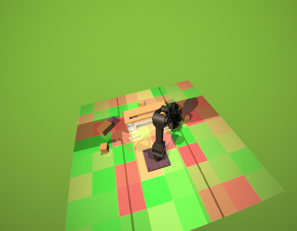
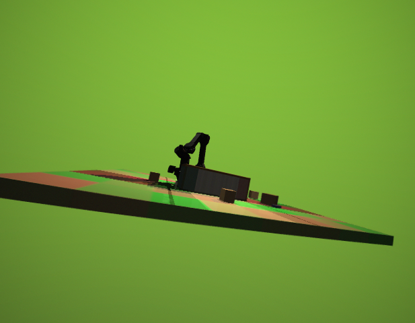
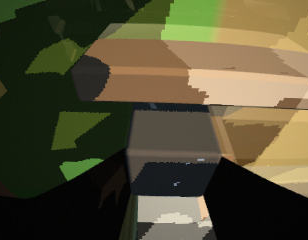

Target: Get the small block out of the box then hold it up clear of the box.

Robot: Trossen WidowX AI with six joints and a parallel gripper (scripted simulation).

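Observation:
The small block (image 3: pixel 174 131) is grey-brown with a dark lower face in the wrist view. My gripper (image 3: pixel 166 155) (image 1: pixel 171 126) has its black fingers against both sides of the block and is shut on it. The box (image 1: pixel 143 109) (image 2: pixel 214 182) has an orange top, and its clear front faces the arm base. The gripper is at the box's right end in the top view, and the arm hides that end. A wooden bar crosses the wrist view just beyond the block. The block cannot be made out in the top and exterior views, and its height above the table is unclear.
A brown cube (image 1: pixel 186 118) (image 2: pixel 154 176) stands to the right of the gripper in the top view. Another cube (image 1: pixel 142 103) (image 2: pixel 228 195) is behind the box. A larger block (image 1: pixel 105 127), a cube (image 1: pixel 103 147) and a thin stick (image 1: pixel 124 145) lie left.

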